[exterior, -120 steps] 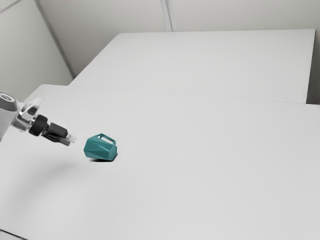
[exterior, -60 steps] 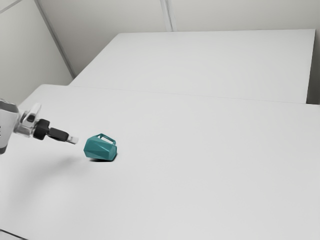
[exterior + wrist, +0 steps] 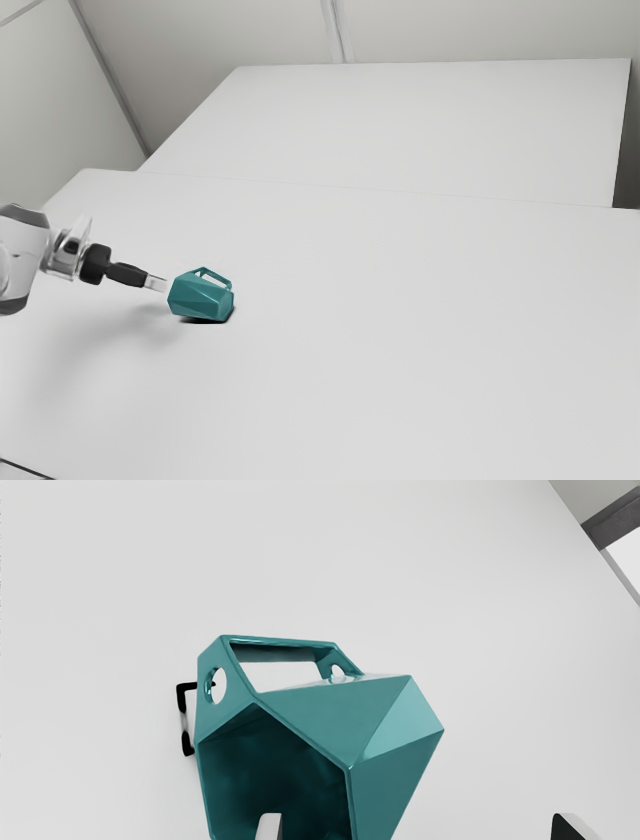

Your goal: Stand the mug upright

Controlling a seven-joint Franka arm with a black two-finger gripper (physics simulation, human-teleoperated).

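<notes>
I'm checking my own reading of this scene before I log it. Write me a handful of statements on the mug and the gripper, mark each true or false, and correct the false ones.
1. The mug lies on its side on the table. True.
2. The fingers of the gripper stand apart. True.
3. The mug's open mouth faces away from the gripper. False: the mouth faces toward it.
4. The gripper is clamped on the mug's handle. False: the gripper is open, and the handle is free.
5. In the exterior view, the gripper is to the left of the mug. True.
6. The mug is red. False: it is teal.
</notes>
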